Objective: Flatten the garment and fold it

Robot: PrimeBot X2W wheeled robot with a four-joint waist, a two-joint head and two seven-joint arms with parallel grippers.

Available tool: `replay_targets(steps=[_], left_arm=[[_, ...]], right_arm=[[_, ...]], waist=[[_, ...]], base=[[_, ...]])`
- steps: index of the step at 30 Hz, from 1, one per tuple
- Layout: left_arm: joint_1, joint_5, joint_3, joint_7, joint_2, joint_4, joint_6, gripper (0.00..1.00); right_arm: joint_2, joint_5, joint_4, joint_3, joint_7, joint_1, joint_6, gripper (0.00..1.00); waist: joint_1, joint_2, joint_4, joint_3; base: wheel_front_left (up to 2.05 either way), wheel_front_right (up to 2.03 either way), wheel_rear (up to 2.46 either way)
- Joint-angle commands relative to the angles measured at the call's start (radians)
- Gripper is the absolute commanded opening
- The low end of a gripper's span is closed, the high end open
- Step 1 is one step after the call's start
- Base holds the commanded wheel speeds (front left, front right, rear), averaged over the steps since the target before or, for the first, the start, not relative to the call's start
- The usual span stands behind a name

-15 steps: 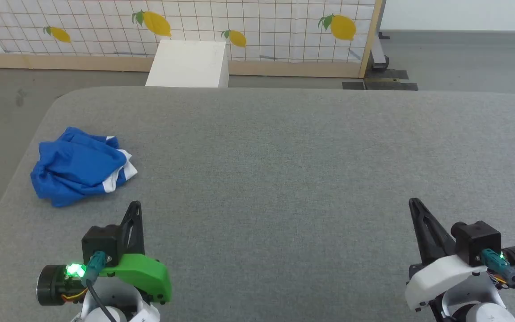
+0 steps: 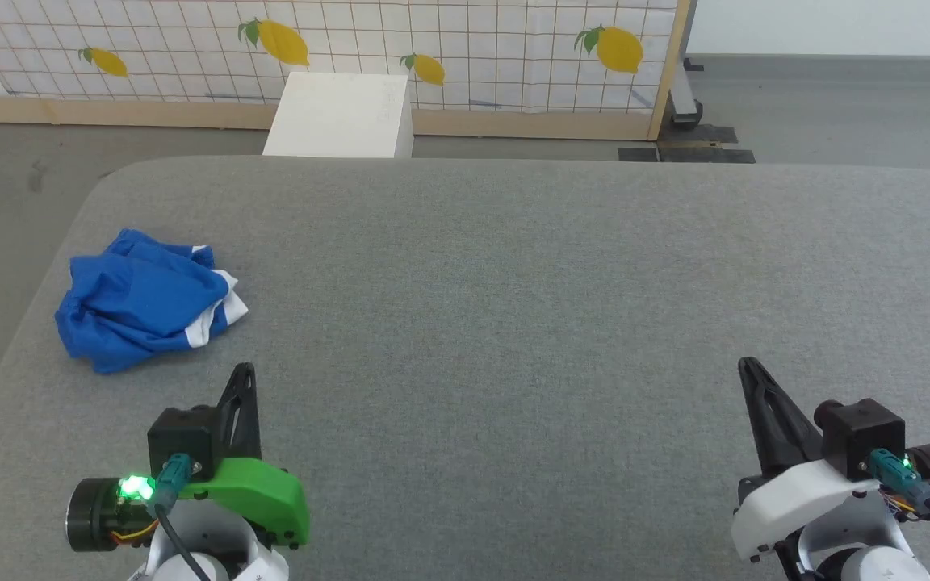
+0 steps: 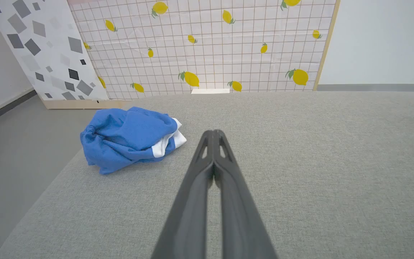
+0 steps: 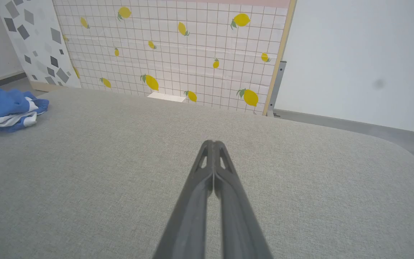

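Crumpled garment [image 2: 138,303] lies crosswise, striped end pointing right.

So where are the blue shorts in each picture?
Head view: shorts at the left, near the table's left edge, ahead of the left gripper.
Left wrist view: shorts left of centre, beside the gripper's tips.
Right wrist view: shorts at the far left edge.
Shared landmark: the white box before the lemon screen.

The soft bright blue shorts with white stripes [image 2: 142,300] lie in a crumpled heap. They are bunched up, not flat. They sit near the left edge of the grey padded table [image 2: 513,282].
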Motion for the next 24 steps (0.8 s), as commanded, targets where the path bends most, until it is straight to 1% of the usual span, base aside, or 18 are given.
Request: replay_targets(steps=[1,24], left_arm=[[0.011,0.013,0.002,0.001,-0.005,0.003,-0.001,0.0],[0.011,0.013,0.002,0.001,-0.005,0.003,-0.001,0.0]], right_arm=[[0.003,-0.006,0.002,0.001,-0.007,-0.019,-0.002,0.0],[0.003,-0.006,0.002,0.001,-0.007,-0.019,-0.002,0.0]], waist=[[0.0,0.0,0.0,0.0],[0.0,0.0,0.0,0.0]], base=[[0.0,0.0,0.0],[0.0,0.0,0.0]])
